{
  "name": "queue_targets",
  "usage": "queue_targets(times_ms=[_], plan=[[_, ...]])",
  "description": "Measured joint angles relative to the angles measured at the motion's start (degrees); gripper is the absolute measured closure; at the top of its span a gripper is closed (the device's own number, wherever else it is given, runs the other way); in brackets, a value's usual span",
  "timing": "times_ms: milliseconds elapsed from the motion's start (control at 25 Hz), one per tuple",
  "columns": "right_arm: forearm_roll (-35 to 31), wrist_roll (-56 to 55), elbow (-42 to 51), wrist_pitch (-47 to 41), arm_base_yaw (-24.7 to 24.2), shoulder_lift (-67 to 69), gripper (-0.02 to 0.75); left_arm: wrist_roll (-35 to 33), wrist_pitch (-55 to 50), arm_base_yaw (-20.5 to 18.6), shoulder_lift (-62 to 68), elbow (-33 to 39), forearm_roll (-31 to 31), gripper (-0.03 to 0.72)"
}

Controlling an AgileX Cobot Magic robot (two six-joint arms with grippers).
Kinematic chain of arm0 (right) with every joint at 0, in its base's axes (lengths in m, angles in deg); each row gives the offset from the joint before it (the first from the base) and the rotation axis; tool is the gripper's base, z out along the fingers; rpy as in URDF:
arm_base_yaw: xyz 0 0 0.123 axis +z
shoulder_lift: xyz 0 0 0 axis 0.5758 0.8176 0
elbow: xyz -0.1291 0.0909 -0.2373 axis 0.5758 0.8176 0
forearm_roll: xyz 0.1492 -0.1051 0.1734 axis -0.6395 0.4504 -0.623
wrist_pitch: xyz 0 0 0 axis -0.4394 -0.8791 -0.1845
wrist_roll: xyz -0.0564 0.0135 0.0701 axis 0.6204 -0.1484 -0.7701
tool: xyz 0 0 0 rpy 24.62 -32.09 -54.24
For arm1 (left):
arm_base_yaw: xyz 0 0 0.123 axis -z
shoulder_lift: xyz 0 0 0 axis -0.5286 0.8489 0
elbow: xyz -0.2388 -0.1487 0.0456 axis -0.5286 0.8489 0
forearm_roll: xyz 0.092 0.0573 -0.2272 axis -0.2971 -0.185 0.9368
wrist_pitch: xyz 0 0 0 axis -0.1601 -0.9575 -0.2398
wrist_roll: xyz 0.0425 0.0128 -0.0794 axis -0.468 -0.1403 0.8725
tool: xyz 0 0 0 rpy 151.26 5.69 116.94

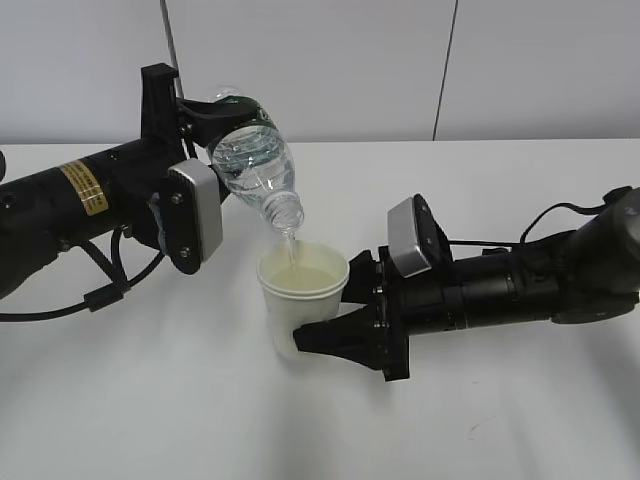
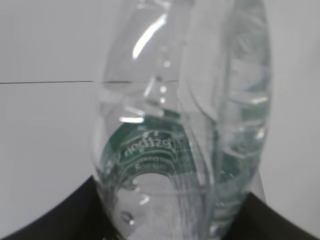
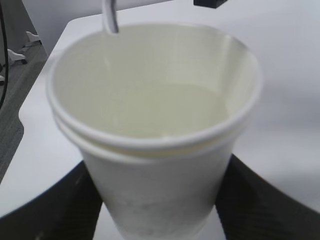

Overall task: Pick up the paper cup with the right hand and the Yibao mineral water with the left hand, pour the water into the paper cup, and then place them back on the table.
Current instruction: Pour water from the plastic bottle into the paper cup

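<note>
Fig.: left tool (image 1: 195,150) grips tilted clear ribbed bottle (image 1: 252,160); right tool (image 1: 325,335) pinches white paper cup (image 1: 300,300). Keep neck over rim, pour slowly.

A plain pale grey wall (image 1: 330,60) stood behind the big flat white table (image 1: 150,400). Two thin dark lines ran down the wall to the table's back edge. Past the table's rounded left corner lay a grey carpet floor (image 3: 12,115). The light was soft and even.
</note>
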Motion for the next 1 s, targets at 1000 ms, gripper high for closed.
queue_targets(times_ms=[1000], plan=[[0.32, 2.7, 0.0, 0.0, 0.0, -2.32, 0.227, 64.24, -9.06, 1.67, 0.0, 0.0, 0.1, 0.314]])
